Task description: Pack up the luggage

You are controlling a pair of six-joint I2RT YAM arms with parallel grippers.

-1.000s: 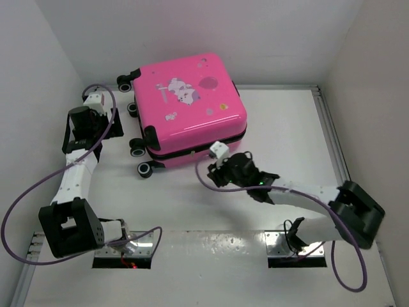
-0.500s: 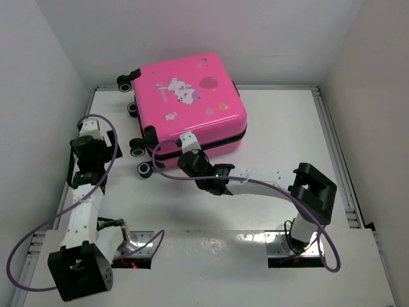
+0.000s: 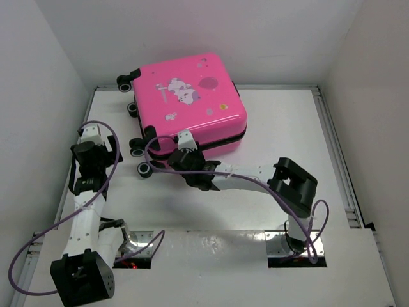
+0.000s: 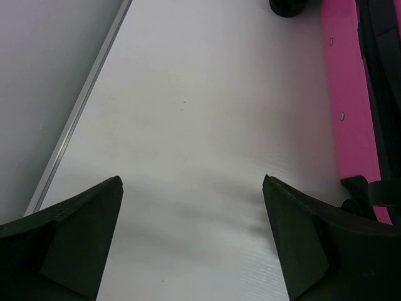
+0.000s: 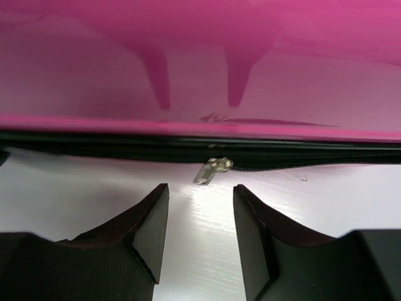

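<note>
The luggage (image 3: 188, 102) is a hot-pink hard-shell suitcase with a white cartoon print. It lies flat and closed at the back middle of the table. My right gripper (image 3: 177, 152) is low at its near edge, towards the left corner. In the right wrist view my right gripper (image 5: 200, 188) is open. The small metal zipper pull (image 5: 212, 169) hangs from the black zipper (image 5: 125, 147) just ahead of the fingertips, touching neither. My left gripper (image 4: 191, 182) stands wide open over bare table, left of the luggage (image 4: 351, 94).
Black wheels (image 3: 144, 169) stick out on the suitcase's left side, near my right gripper, and one wheel (image 4: 288, 6) shows in the left wrist view. A metal rail (image 4: 81, 106) and white walls (image 3: 38, 96) bound the table on the left.
My right arm has swung left along the suitcase's near edge to the zipper pull. My left gripper has drawn back towards the near side, staying open.
</note>
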